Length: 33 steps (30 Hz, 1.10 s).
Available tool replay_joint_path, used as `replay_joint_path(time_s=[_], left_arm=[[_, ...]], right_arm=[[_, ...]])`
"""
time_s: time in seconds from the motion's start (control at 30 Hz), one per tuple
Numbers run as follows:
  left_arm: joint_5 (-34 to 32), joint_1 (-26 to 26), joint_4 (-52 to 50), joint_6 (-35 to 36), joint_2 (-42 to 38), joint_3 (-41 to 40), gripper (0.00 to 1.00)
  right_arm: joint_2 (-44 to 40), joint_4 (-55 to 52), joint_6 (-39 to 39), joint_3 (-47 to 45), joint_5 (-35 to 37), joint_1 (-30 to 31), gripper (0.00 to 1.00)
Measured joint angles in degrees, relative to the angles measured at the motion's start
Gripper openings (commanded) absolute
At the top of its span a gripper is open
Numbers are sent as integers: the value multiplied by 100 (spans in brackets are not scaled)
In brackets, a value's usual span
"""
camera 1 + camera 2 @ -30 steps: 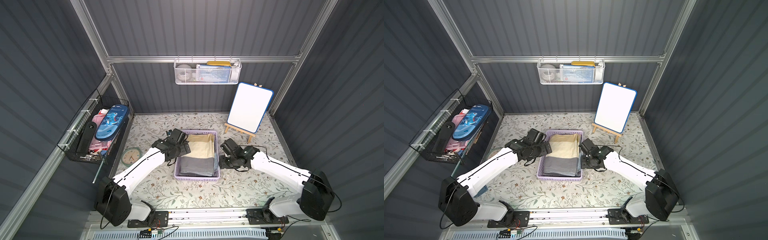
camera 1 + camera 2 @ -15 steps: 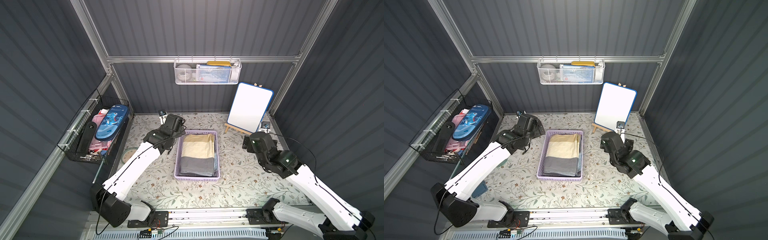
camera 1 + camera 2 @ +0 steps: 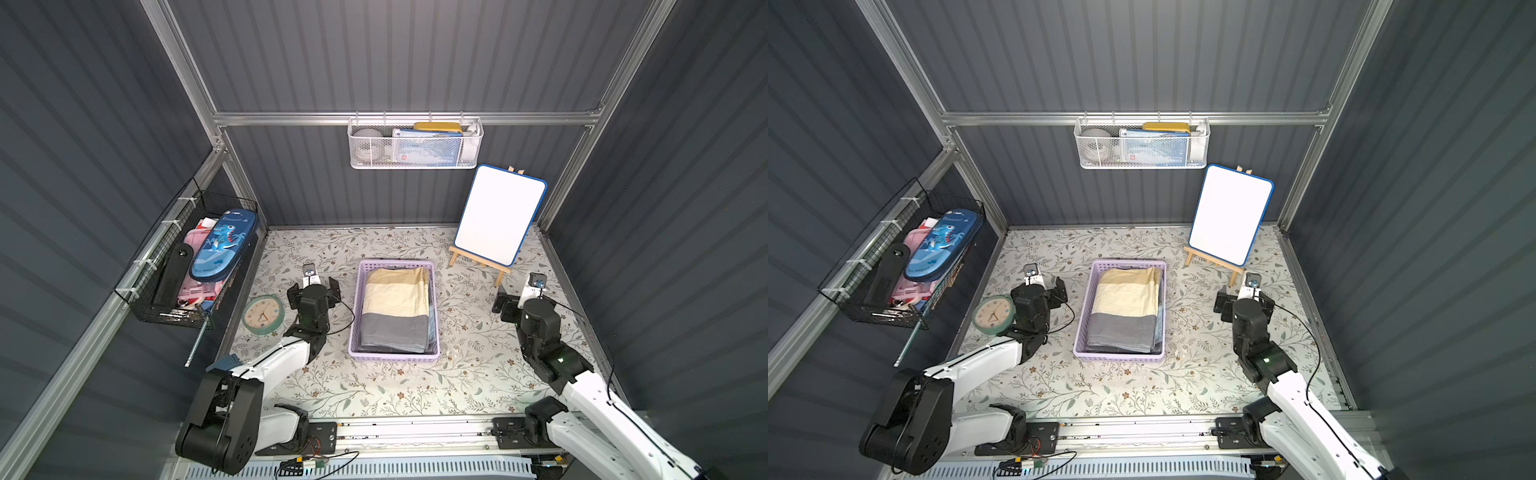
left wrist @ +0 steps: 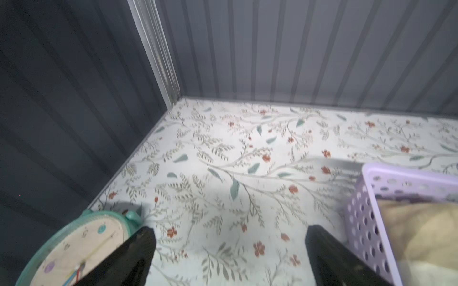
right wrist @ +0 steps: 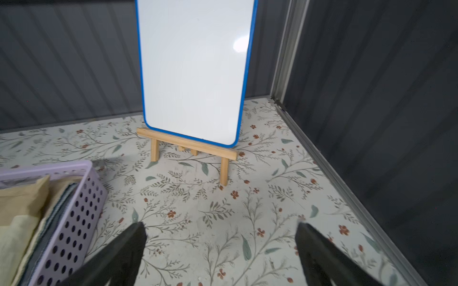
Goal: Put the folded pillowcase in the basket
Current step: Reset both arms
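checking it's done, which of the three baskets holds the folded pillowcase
The lavender basket on the table; the white mesh basket and black wire basket hang on the walls.

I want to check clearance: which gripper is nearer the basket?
Left. The left gripper is close beside the basket; the right gripper is farther away on the opposite side, near the whiteboard.

Top views look steeply down; low wrist views share the basket (image 4: 364,222)
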Motion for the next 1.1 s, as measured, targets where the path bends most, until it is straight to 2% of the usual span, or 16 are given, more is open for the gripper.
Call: replay_joint_path(time_s=[0.13,0.27,0.4,0.5,0.67,0.8,0.9,1.1], left_arm=[[197,387,1624,33,776,-162,99],[463,560,2017,81,1462,61,99],[669,560,2299,306,1921,520,100],[645,636,3049,354,2039,210,100],[935,1172,3978,240,2273,-240,99],[1102,1235,4177,153,2317,-181,99],[1200,1239,4245,96,2317,-109,99],[1215,1239,4242,48,2312,-87,99]], right_arm=[[74,697,-256,-498,-385,-249,99],[627,1434,-337,-793,-767,-881,99],[1805,2649,-404,-1088,-1137,-1425,99],[2955,3587,-435,-1154,-1427,-1716,99],[3823,4457,-448,-1073,-1825,-1853,99],[4806,5333,-511,-824,-2175,-1888,99],[4802,4774,-470,-542,-2138,-1888,99],[4852,4918,-393,-245,-2070,-1954,99]])
